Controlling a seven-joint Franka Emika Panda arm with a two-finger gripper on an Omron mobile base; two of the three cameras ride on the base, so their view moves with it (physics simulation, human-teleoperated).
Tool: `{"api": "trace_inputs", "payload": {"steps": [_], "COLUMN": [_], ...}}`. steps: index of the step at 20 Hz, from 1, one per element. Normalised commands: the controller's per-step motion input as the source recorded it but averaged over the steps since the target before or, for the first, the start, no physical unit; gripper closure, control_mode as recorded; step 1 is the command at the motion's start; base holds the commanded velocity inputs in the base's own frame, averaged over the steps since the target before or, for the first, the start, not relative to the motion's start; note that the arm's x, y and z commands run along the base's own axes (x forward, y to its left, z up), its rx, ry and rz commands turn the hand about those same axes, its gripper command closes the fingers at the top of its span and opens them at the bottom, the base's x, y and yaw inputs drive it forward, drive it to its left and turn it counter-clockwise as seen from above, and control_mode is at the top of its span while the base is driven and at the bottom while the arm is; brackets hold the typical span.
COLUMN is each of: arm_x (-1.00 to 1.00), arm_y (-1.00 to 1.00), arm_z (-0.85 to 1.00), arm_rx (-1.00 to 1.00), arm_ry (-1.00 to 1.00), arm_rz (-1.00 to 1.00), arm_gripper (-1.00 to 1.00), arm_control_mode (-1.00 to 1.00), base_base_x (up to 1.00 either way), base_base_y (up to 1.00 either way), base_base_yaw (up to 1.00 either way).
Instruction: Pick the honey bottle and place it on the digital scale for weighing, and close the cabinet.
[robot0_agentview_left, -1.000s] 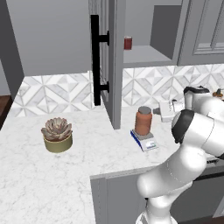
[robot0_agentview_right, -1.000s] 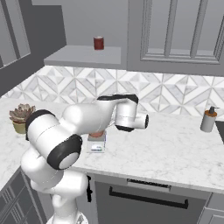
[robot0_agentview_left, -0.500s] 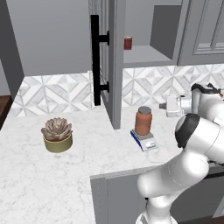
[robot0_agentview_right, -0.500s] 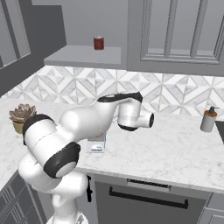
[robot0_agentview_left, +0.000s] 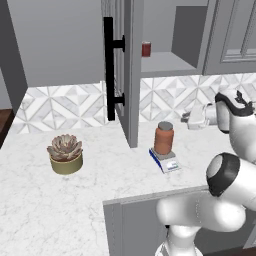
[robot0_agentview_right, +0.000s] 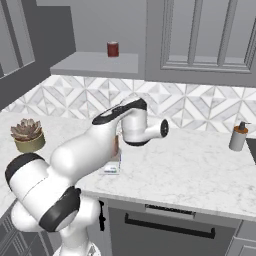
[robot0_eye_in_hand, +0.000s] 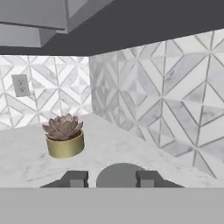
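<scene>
The honey bottle (robot0_agentview_left: 164, 138) sits on the digital scale (robot0_agentview_left: 165, 159) mid-frame, a little way from the open cabinet (robot0_agentview_left: 128, 70) door edge, with a small dark red jar (robot0_agentview_left: 146, 48) on the shelf above. The pincer (robot0_eye_in_hand: 112, 178) has its tips apart to one side of the grey lid, gripping nothing. There's a potted succulent (robot0_agentview_left: 65, 153) way off left and loads of free marble tabletop (robot0_agentview_left: 75, 200) up front.

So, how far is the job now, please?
Done: the honey bottle stands on the digital scale. In hand: nothing; the tool is open to one side of the bottle's grey lid, gripping nothing. Left: the cabinet door is open, its black handle pointing out, so it has to be closed.
</scene>
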Motion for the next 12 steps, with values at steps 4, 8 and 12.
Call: {"api": "trace_inputs", "payload": {"steps": [4,8,12], "arm_x": [-0.53,-0.77,-0.93], "arm_y": [0.09,0.02,0.03], "arm_z": [0.44,0.28,0.11], "arm_rx": [-0.14,-0.08,-0.06], "arm_ry": [0.11,0.08,0.05], "arm_rz": [-0.25,-0.3,-0.38], "arm_gripper": [-1.0,-1.0,-1.0], "arm_control_mode": [-1.0,-1.0,-1.0], "base_base_x": [0.0,0.0,0.0], "base_base_y": [0.0,0.0,0.0], "base_base_yaw": [0.0,0.0,0.0]}}
